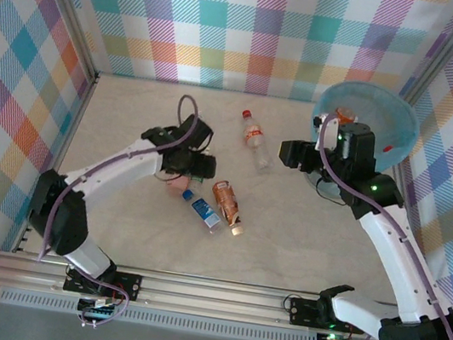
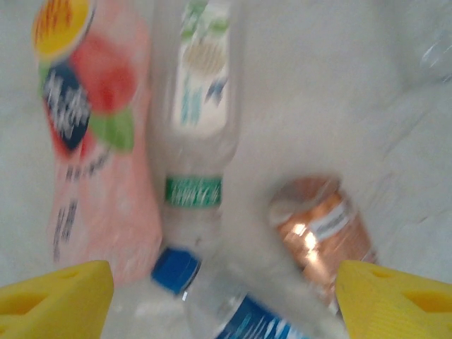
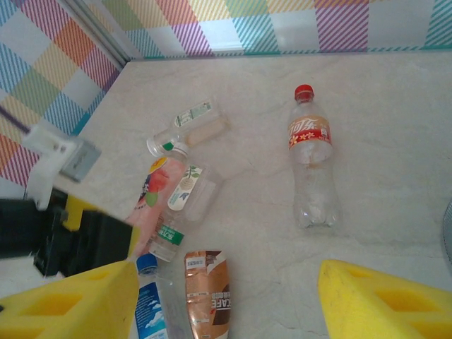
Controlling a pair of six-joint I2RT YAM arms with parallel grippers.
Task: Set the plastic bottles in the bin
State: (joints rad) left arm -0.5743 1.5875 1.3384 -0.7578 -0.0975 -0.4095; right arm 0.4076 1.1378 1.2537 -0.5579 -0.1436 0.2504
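Plastic bottles lie loose on the bench (image 1: 301, 242). A pink bottle (image 2: 99, 141), a clear bottle (image 2: 194, 141), a copper bottle (image 2: 321, 226) and a blue-capped bottle (image 2: 212, 304) crowd together under my left gripper (image 2: 224, 282). Its jaws stand apart astride the blue cap, pinching nothing. A red-capped bottle (image 1: 254, 140) lies on its own, nearer the bin (image 1: 390, 114) in the far right corner, where what looks like an orange-labelled bottle (image 1: 344, 115) sits inside. They look empty to me, so I judge them light, thin-walled and slick, apt to roll or squirt out of a hard squeeze. I would take one across the body just below the shoulder, where it is stiffer, starting from the edge of the cluster. My right gripper (image 3: 227, 272) hangs open and empty beside the bin. I read the bench as a pale, faintly creased covering, and plaid walls (image 1: 232, 24) close it in on three sides.
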